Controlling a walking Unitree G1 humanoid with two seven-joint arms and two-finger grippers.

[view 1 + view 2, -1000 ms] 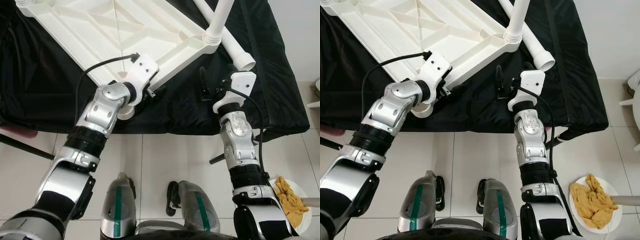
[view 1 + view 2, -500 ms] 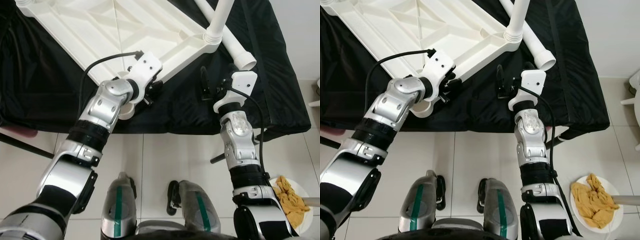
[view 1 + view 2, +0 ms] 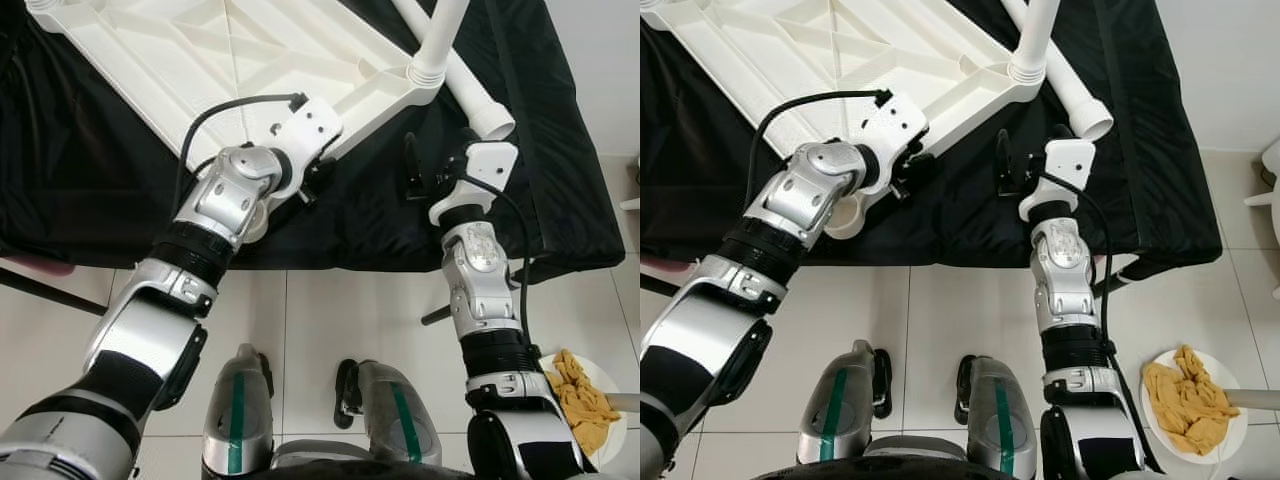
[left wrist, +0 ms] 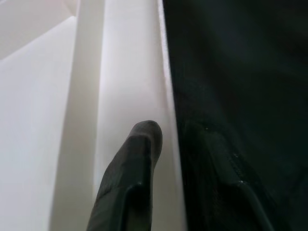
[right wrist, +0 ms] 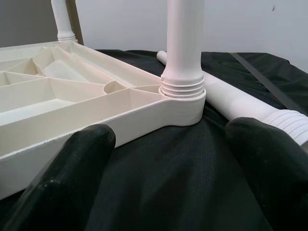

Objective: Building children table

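Left gripper (image 3: 318, 172) slid further along the upturned white tabletop (image 3: 200, 60) rim, fingers (image 4: 132, 183) straddling its near edge on the black surface (image 3: 80, 170). Right gripper (image 5: 168, 159) spread wide, facing the screwed-in leg (image 5: 184, 43).

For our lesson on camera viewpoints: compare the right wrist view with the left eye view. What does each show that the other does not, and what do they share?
Right wrist view alone: the threaded collar where the upright leg enters its corner socket, seen from the side, and a second standing leg far behind.

Left eye view alone: the left hand at the tabletop's near edge, the tiled floor, a plate of yellow cloth.

Shared: the upturned white tabletop, the loose leg on black cloth, and the open right hand.
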